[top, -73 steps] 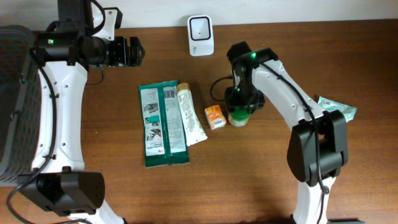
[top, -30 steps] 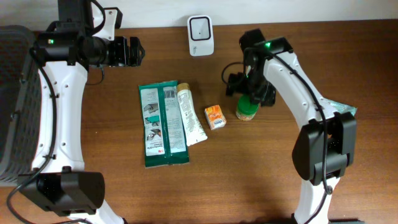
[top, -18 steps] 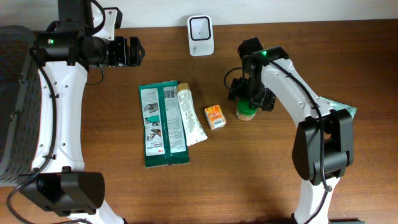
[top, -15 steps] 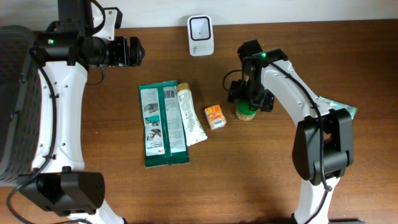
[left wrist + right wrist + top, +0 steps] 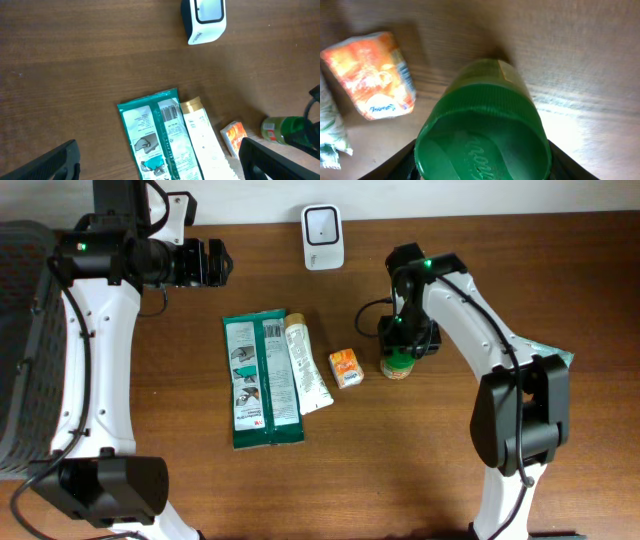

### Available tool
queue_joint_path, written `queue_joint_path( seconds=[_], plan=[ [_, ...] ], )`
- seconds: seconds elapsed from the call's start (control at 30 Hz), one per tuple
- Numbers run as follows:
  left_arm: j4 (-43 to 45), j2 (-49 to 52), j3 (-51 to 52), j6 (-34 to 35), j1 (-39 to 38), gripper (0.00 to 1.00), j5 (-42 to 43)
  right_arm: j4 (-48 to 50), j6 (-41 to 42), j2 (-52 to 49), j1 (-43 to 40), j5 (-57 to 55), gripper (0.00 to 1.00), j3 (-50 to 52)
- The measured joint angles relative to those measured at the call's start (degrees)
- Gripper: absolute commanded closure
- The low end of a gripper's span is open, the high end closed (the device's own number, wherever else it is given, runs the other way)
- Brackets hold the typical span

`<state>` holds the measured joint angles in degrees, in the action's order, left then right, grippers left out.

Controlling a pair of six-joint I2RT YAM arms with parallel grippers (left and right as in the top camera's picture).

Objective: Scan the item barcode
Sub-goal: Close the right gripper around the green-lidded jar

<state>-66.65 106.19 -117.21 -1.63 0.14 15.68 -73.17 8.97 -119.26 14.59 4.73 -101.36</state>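
A small jar with a green lid (image 5: 397, 364) stands upright right of centre. My right gripper (image 5: 405, 340) is over it from above. In the right wrist view the lid (image 5: 482, 135) fills the space between the dark fingers (image 5: 402, 162), but the right gripper (image 5: 482, 155) is still part open around it. The white barcode scanner (image 5: 322, 224) stands at the table's back edge. My left gripper (image 5: 222, 264) hovers open at the back left. In its wrist view the left gripper (image 5: 160, 165) holds nothing, and I see the scanner (image 5: 203, 17) and the jar (image 5: 285, 130).
A green flat packet (image 5: 260, 380), a white tube (image 5: 305, 365) and a small orange box (image 5: 345, 367) lie side by side left of the jar. A teal packet (image 5: 545, 352) lies behind the right arm. A black basket (image 5: 20, 340) stands at the left edge.
My right gripper shifted slightly over the jar, and its jaws stayed part open. The left arm stayed still.
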Motion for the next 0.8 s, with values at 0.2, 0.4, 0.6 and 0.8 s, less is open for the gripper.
queue_joint_path(
  seconds=[0.2, 0.4, 0.6, 0.8],
  plan=[
    [-0.02, 0.00, 0.00, 0.00, 0.00, 0.01, 0.00, -2.78, -28.06, -0.07, -0.04, 0.31, 0.37, -8.50],
    [-0.02, 0.00, 0.00, 0.00, 0.00, 0.01, 0.00, -1.75, -48.50, -0.07, -0.04, 0.31, 0.36, -8.44],
    [0.00, 0.00, 0.00, 0.00, 0.00, 0.01, 0.00, 0.00, -60.02, -0.09, -0.04, 0.31, 0.26, -2.71],
    [-0.02, 0.00, 0.00, 0.00, 0.00, 0.01, 0.00, 2.62, -58.82, -0.09, -0.11, 0.31, 0.12, 0.79]
  ],
)
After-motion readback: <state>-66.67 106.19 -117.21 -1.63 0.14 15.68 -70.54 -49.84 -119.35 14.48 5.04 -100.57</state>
